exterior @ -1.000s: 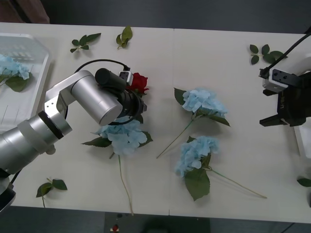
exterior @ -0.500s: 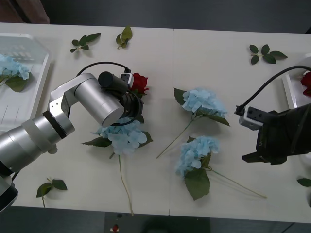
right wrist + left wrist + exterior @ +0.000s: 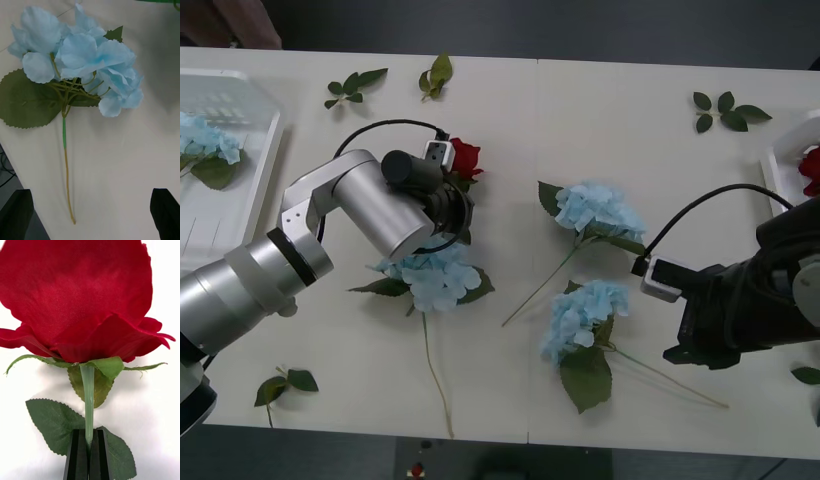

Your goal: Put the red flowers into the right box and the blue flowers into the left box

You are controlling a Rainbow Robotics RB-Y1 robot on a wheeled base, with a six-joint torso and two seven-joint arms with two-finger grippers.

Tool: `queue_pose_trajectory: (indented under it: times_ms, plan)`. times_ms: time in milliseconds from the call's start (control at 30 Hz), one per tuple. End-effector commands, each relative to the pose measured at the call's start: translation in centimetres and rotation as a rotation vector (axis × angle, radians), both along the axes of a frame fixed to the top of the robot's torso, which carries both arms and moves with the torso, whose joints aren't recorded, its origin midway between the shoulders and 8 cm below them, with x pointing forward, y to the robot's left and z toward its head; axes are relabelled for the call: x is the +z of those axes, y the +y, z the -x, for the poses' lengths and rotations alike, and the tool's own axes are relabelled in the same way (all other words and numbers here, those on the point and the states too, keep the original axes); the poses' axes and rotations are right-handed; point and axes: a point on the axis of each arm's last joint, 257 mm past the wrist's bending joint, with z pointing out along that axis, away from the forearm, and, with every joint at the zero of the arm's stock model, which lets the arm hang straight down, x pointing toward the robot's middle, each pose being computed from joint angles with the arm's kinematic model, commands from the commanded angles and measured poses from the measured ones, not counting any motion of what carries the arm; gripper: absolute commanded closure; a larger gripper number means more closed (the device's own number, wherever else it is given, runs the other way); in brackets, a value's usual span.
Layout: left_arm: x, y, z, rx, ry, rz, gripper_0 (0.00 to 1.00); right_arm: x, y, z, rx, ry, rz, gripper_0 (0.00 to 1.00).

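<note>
My left gripper (image 3: 88,452) is shut on the green stem of a red flower (image 3: 82,296), just under the bloom. In the front view the left arm (image 3: 385,205) reaches across the table's middle left, and the rose (image 3: 465,158) sticks out beyond its wrist. A blue flower (image 3: 430,278) lies just below that arm. Two more blue flowers (image 3: 598,208) (image 3: 580,315) lie at centre right. My right gripper (image 3: 90,204) is open above the nearer one (image 3: 82,60), and the right arm (image 3: 735,315) is beside it. The left box (image 3: 245,190) holds a blue flower (image 3: 205,135). The right box (image 3: 778,160) holds a red flower (image 3: 810,165).
Loose green leaf sprigs lie at the back left (image 3: 352,85), back centre (image 3: 436,72), back right (image 3: 725,108), front left (image 3: 285,385) and the front right edge (image 3: 808,375). The table's near edge runs close under the long flower stems.
The right arm has swung from the right box leftward and nearer, over the front-right blue flower. The left arm has shifted slightly, still holding the rose.
</note>
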Motion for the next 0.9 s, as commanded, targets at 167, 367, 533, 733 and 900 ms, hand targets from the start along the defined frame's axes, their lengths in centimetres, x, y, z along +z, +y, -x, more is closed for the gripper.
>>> queue_pose_trajectory:
  times_ms: [167, 367, 533, 733, 900]
  plan:
    - [6.0, 1.2, -3.9, 0.008, -0.153, 0.062, 1.00, -2.8, 1.8, 0.3, -0.036, -0.012, -0.009, 0.09]
    - [11.2, 3.1, -5.7, 0.026, -0.252, 0.087, 1.00, -5.0, 2.3, -0.7, -0.048, -0.018, -0.039, 0.09]
    - [14.9, 4.7, -6.5, 0.052, -0.310, 0.120, 1.00, -4.8, 2.3, -1.1, -0.043, -0.031, -0.035, 0.09]
    - [20.4, 6.0, -6.8, 0.054, -0.401, 0.149, 1.00, -2.7, 2.1, -2.6, -0.049, -0.084, -0.056, 0.10]
    - [24.7, 6.3, -6.4, 0.041, -0.473, 0.173, 1.00, -0.2, 1.7, -3.5, -0.071, -0.119, -0.107, 0.09]
